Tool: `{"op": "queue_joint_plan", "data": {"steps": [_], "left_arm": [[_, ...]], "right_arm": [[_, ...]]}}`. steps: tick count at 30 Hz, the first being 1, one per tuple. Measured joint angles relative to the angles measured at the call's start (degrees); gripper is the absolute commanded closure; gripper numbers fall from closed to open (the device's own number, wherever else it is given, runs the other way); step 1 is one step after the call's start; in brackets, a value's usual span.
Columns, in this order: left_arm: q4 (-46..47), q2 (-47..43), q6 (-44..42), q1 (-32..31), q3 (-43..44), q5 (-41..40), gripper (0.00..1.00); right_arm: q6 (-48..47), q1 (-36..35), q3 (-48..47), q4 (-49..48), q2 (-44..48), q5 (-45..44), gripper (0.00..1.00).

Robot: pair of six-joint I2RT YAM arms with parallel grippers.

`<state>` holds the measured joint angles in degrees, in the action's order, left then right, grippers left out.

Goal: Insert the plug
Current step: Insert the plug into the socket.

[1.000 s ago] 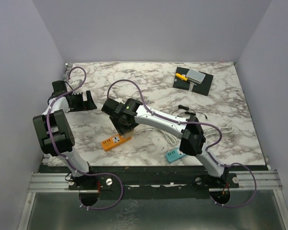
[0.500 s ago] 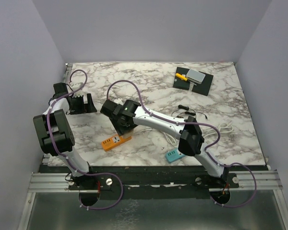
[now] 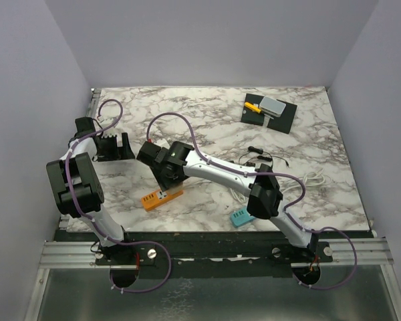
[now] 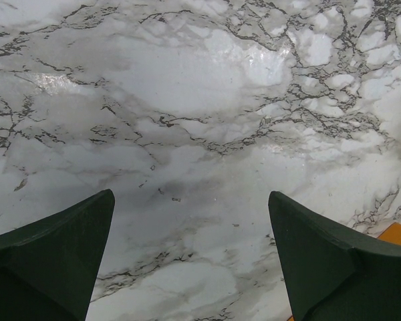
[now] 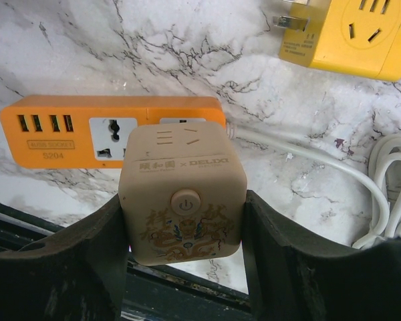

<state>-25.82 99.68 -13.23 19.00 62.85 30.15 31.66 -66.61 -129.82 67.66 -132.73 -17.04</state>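
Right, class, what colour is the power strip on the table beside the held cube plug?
Orange; the power strip shows best in the right wrist view.

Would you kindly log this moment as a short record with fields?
right gripper: shut on beige cube-shaped plug adapter
plug position: over the right end of orange plastic power strip; seating not visible
left gripper: open, over white marble table
nearby: yellow socket adapter, white cable

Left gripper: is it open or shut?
Open. The left gripper has its fingers wide apart, with only the bare marble table between them.
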Motion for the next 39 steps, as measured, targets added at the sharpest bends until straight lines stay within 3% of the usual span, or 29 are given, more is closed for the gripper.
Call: {"op": "queue_joint_plan", "data": {"steps": [39], "left_arm": [[-0.5,-1.0,-1.2,0.0,-1.5,-0.3,0.01]], "right_arm": [[-1.7,-0.6,1.1,-1.1,-1.1,-3.9,0.99]]}}
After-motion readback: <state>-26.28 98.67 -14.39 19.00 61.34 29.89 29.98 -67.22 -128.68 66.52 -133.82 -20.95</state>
